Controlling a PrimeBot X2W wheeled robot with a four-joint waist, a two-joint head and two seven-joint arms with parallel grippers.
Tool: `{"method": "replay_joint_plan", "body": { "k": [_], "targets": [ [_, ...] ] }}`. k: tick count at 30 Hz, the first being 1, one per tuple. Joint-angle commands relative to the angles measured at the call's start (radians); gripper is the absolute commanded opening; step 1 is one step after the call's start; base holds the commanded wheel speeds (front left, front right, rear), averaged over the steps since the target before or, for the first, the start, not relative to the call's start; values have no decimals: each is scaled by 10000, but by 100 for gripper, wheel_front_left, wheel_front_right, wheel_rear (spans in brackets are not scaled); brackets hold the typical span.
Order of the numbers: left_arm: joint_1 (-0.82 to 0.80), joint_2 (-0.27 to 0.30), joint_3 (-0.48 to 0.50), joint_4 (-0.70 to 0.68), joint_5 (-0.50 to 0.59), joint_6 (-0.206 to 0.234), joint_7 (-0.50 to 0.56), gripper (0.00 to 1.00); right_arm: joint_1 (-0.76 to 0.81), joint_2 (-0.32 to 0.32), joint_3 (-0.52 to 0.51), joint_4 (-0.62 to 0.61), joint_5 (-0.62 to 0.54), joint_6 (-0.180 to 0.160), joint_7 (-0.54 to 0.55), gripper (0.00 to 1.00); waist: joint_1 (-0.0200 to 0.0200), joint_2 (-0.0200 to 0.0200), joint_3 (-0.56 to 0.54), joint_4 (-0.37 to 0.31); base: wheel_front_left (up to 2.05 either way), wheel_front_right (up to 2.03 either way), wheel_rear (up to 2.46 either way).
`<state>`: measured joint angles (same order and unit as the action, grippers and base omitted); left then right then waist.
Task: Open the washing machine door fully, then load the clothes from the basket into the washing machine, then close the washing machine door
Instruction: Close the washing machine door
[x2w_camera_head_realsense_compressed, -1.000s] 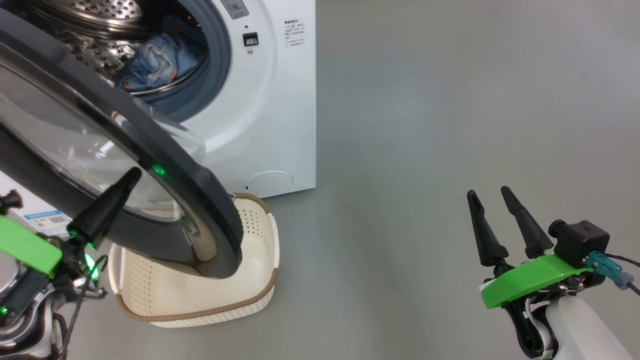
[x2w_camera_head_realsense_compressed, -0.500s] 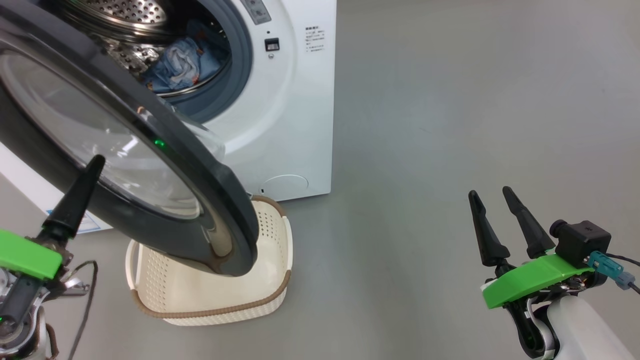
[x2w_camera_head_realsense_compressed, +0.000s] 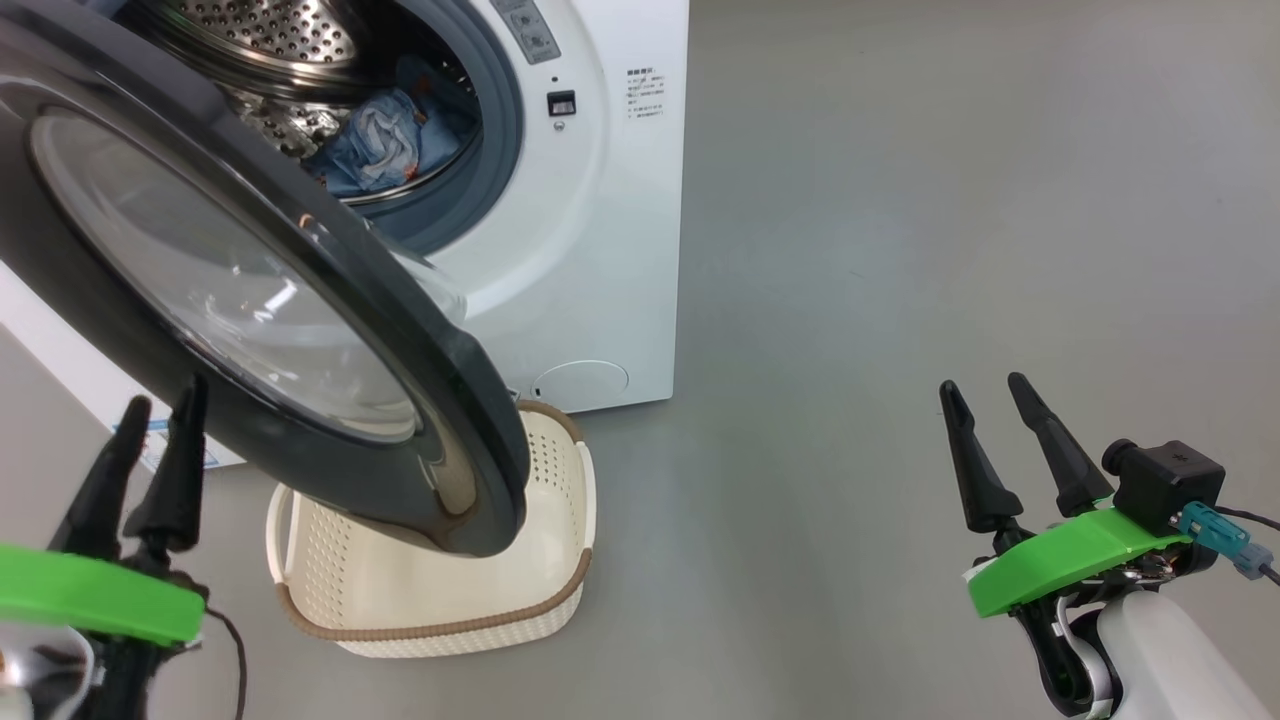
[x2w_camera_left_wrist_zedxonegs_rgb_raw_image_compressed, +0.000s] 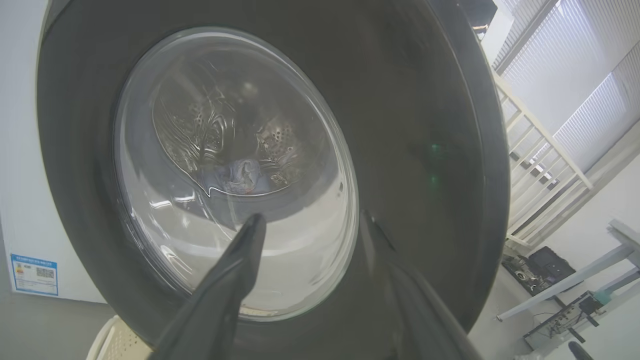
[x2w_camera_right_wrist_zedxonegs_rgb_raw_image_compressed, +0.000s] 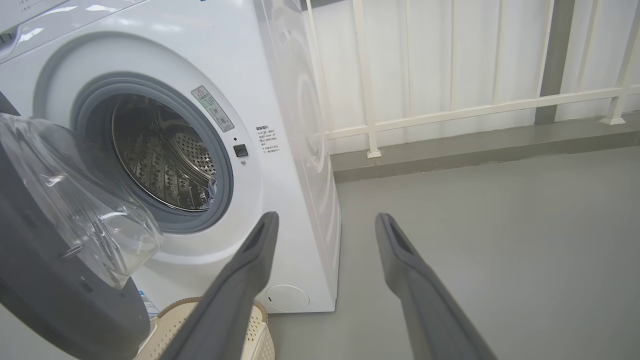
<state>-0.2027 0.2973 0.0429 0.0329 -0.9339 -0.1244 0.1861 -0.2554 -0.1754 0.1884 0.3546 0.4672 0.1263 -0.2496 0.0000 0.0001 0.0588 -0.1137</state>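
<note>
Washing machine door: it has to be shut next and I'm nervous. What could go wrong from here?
1. The washing machine door hangs over the basket; swinging, its lower rim may catch it.
2. The clothes lie near the gasket and could get pinched.
3. The open left tool faces smooth glass and might slip.

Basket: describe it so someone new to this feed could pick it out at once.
Start at the big white washer, upper left in the head view, its black-rimmed door open. On the floor before it, partly under the door's lower edge, sits the basket. It alone is cream, perforated, with a brown rim.
</note>
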Motion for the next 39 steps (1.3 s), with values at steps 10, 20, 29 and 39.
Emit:
{"method": "replay_joint_plan", "body": {
  "k": [10,20,29,39],
  "targets": [
    [481,501,-361,422,2151,-61,-2787,100,-15,-115,220,-229,31,44,-122,100,0,-1,-50,-72,0,0,0],
    [841,400,-864,1351,3998,437,-4249,100,16,-148,309,-207,86,44,-122,100,0,-1,-103,-149,0,0,0],
    [873,-83,-721,1661,4394,461,-4461,100,40,-173,245,-242,79,44,-122,100,0,-1,-20,-4,0,0,0],
    [783,-392,-387,1647,4717,279,-4476,100,7,-145,228,-276,43,44,-122,100,0,-1,56,85,0,0,0]
  ]
}}
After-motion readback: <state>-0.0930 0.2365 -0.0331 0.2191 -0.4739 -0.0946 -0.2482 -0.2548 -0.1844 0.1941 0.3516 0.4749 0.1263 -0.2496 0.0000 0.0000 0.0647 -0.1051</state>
